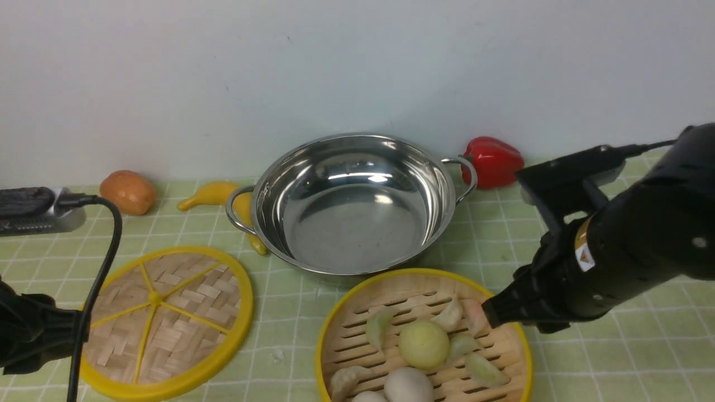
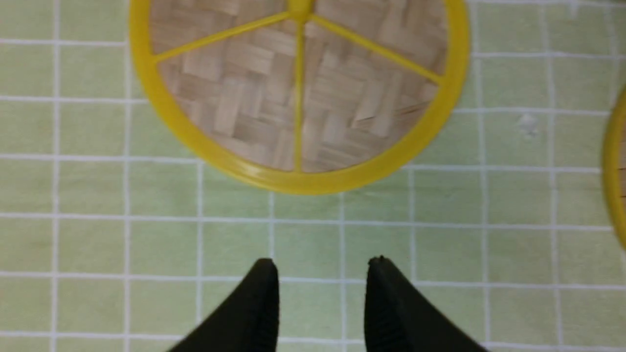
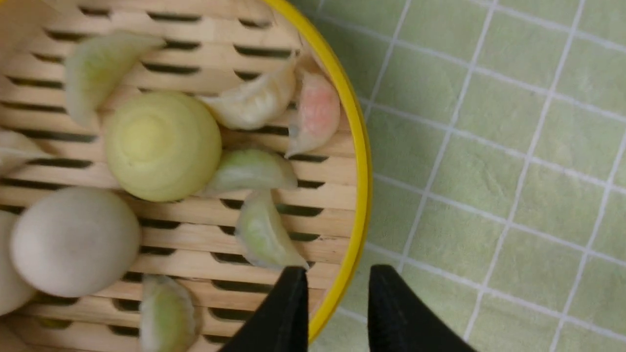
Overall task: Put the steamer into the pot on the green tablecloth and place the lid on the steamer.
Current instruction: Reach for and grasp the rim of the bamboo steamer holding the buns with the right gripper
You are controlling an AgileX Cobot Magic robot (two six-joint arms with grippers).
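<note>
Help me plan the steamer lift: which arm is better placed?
Right: the right pincer hovers above the steamer rim, jaws apart; the left pincer hovers open over green tablecloth, short of the lid.

no text is legible; a small yellow sticker [image 1: 584,255] with a triangle sign sits on the right arm [image 1: 642,245].

The pot [image 1: 352,218] is mirror-glossy polished metal, the steamer [image 1: 410,291] and lid [image 1: 167,318] matt pale bamboo with smooth, glossy yellow plastic-looking rims, the green tablecloth [image 1: 614,346] soft matt cloth.
</note>
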